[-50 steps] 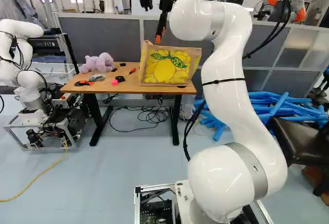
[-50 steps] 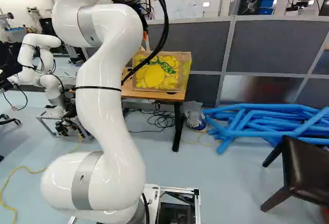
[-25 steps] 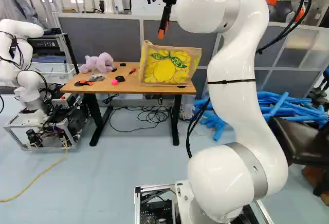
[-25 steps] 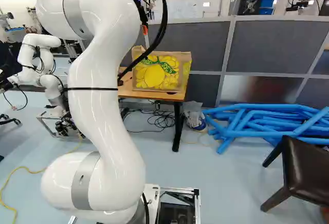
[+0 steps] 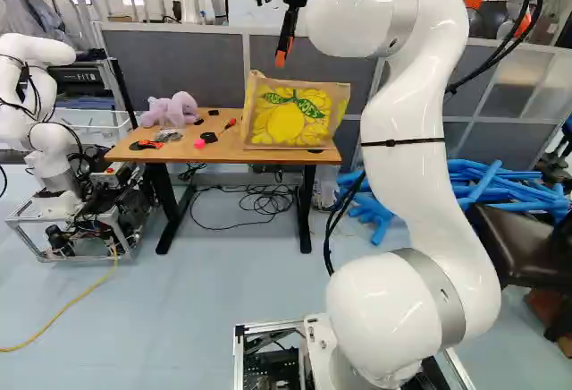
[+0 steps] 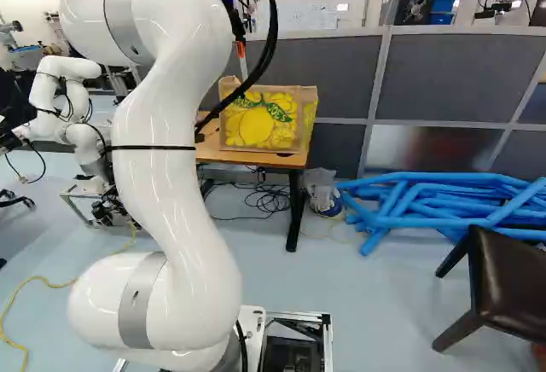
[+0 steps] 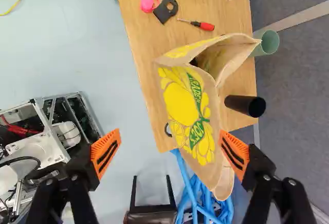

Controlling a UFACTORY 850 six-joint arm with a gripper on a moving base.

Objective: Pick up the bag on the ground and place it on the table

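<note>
Left base view shows the arm arched high, its tool pointing down above the bag, fingers spread wide.

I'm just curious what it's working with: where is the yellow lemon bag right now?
The lemon bag stands at the right end of the wooden table in the left base view, just right of the screwdriver.

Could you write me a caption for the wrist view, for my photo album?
The open gripper hangs above the yellow-printed bag, which stands on the wooden table near a red-handled screwdriver.
</note>
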